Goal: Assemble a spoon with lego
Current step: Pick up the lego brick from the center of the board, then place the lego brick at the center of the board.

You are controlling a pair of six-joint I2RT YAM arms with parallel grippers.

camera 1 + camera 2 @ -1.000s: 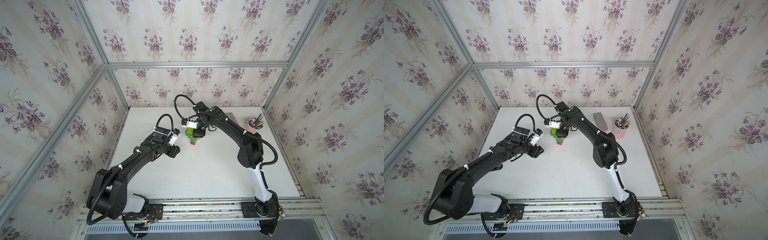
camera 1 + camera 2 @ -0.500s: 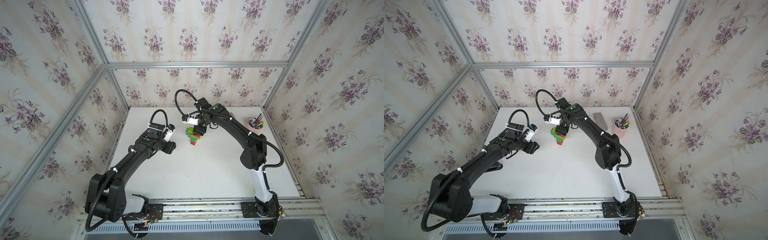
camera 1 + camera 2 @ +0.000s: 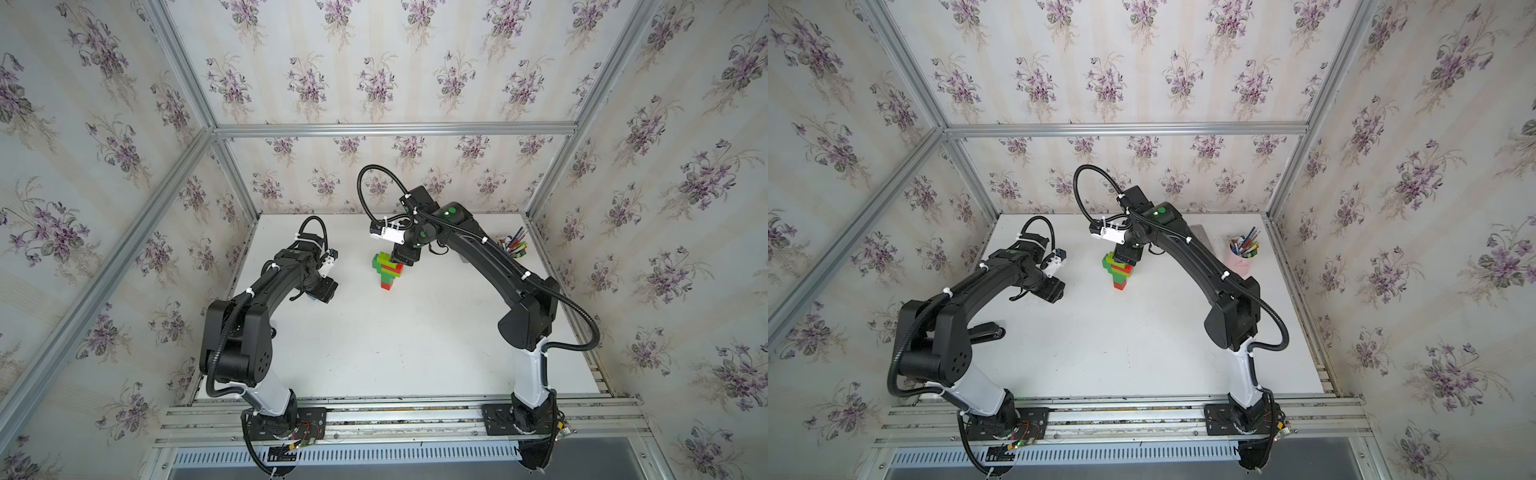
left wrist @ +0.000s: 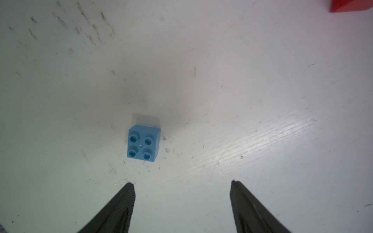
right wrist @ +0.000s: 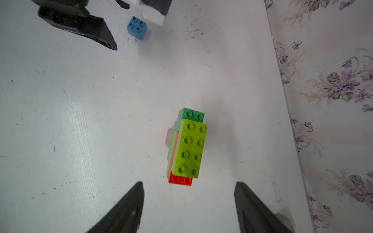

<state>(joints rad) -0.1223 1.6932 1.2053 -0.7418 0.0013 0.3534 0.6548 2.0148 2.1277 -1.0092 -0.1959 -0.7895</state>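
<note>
Left end effector (image 4: 181, 182): released and empty, hanging above the light blue brick (image 4: 143, 145) without touching it.
Light blue brick: a 2x2 piece, studs up, alone on the worktop (image 4: 262, 80); in both top views it is almost hidden under the left end effector, left of the frame centre.
Spoon (image 3: 387, 272): unfinished, standing a little below the frame centre in both top views; the lime brick is on top, with green and red below.
Right end effector (image 5: 188, 182): released, empty, just above the spoon.
Step in hand: probably picking the blue brick for the tip.
How to do it well: the brick lies nearer to one finger, so centre first. Then descend straight and close on two flat opposite sides.
Risk: a skewed grasp can turn the brick.
</note>
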